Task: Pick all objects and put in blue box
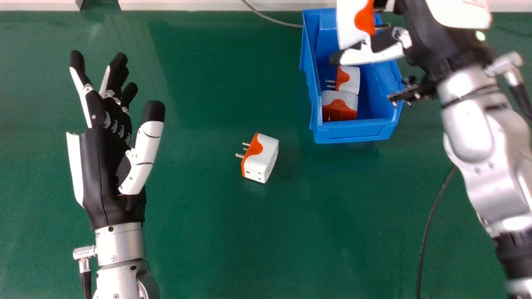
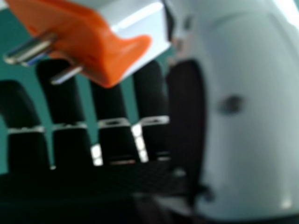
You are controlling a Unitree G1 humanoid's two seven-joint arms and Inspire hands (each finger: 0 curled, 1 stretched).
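A white plug adapter (image 1: pixel 349 25) with an orange prong side and metal pins is at the upper right of the head view, pinched by the right hand (image 1: pixel 372 56) over the blue box (image 1: pixel 353 133), while a similar adapter (image 1: pixel 264 160) lies on the green table (image 1: pixel 199 232) near the centre. Inside the box sit two more adapters (image 1: pixel 349 81). The right arm slants in from the right edge; the left hand (image 1: pixel 104 166), open, points upward at the left.
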